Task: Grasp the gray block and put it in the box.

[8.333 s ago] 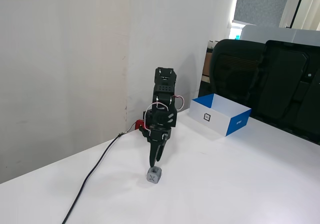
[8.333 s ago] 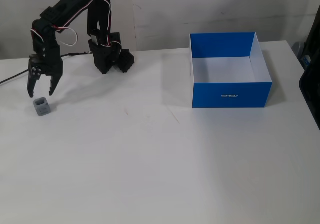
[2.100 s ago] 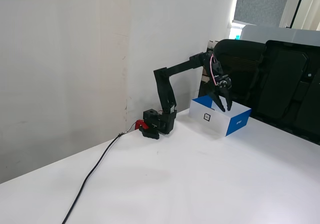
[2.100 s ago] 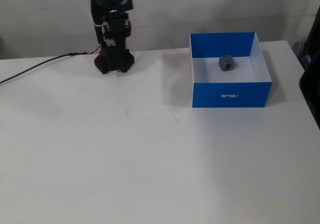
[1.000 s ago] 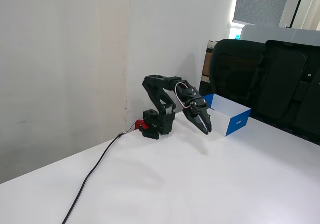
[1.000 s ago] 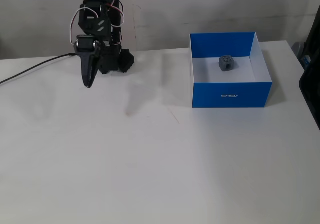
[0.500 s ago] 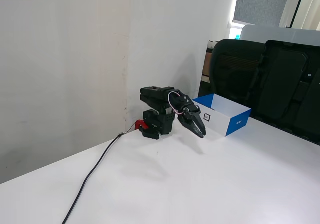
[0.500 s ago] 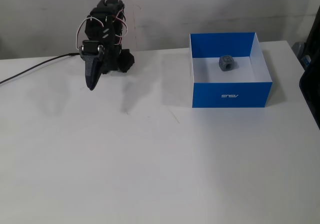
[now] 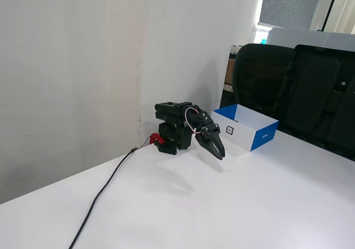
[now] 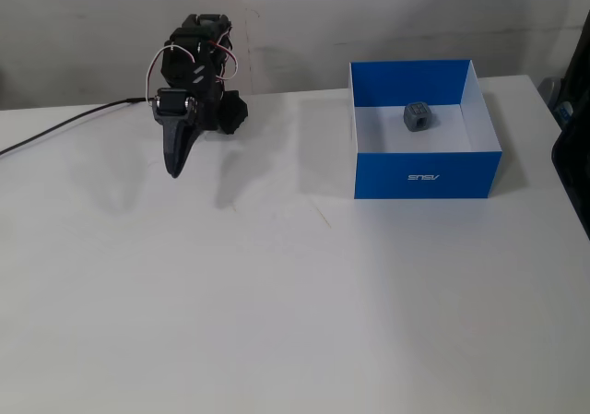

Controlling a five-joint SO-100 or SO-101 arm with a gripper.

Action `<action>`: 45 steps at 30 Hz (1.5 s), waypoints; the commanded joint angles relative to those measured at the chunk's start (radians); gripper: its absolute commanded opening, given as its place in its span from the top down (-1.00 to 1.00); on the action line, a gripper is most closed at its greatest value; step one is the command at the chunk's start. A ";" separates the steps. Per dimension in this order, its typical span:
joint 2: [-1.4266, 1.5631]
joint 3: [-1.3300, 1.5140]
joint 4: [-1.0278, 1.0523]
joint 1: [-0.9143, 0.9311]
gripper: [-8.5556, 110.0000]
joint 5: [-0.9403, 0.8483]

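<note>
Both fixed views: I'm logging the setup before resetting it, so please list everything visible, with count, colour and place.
table: one, white, fills the foreground in both fixed views.
box: one, blue outside with a white floor, open-topped, on the table to the arm's right in a fixed view.
block: one, gray, inside the box near its back wall.
cable: one, black, runs along the table to the arm's base.
chairs: black, behind the table.
wall: white, behind the arm.
arm: one, black, folded low.
claw: one, black, pointing down, looks shut, empty.
</note>
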 commanded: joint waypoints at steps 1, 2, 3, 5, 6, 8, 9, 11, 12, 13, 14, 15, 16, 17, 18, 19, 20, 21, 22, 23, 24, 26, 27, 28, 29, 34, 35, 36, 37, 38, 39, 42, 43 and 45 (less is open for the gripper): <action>0.012 0.063 0.003 -0.003 0.80 0.008; 0.012 0.081 0.003 -0.003 0.80 0.008; 0.012 0.097 0.005 -0.003 0.80 0.012; 0.011 0.110 0.031 -0.005 0.80 0.021; 0.011 0.110 0.049 -0.005 0.80 0.025; 0.011 0.110 0.061 -0.002 0.80 0.026; 0.011 0.110 0.064 0.003 0.80 0.026; 0.012 0.110 0.074 0.012 0.85 0.026; 0.012 0.110 0.084 0.017 0.85 0.026; 0.012 0.110 0.097 0.018 0.85 0.026; 0.012 0.110 0.110 0.021 0.85 0.026; 0.012 0.110 0.127 0.026 0.85 0.026; 0.012 0.110 0.140 0.029 0.85 0.026; 0.012 0.110 0.152 0.034 0.85 0.026; 0.012 0.110 0.164 0.037 0.85 0.026; 0.012 0.110 0.178 0.041 0.85 0.026; 0.012 0.110 0.190 0.046 0.85 0.026; 0.012 0.110 0.193 0.046 0.85 0.026; 0.012 0.110 0.193 0.044 0.85 0.026; 0.012 0.110 0.193 0.043 0.85 0.026; 0.012 0.110 0.193 0.041 0.85 0.026; 0.012 0.110 0.193 0.041 0.85 0.026; 0.012 0.110 0.193 0.041 0.85 0.026; 0.012 0.110 0.193 0.044 0.85 0.026; 0.012 0.110 0.193 0.048 0.85 0.025; 0.012 0.110 0.193 0.048 0.85 0.026; 0.012 0.110 0.193 0.048 0.85 0.026; 0.012 0.110 0.193 0.048 0.85 0.026; 0.012 0.110 0.193 0.048 0.85 0.026; 0.012 0.110 0.193 0.048 0.85 0.026; 0.012 0.110 0.193 0.048 0.85 0.026; 0.012 0.110 0.193 0.048 0.85 0.026; 0.012 0.110 0.193 0.048 0.85 0.026; 0.012 0.110 0.193 0.048 0.85 0.026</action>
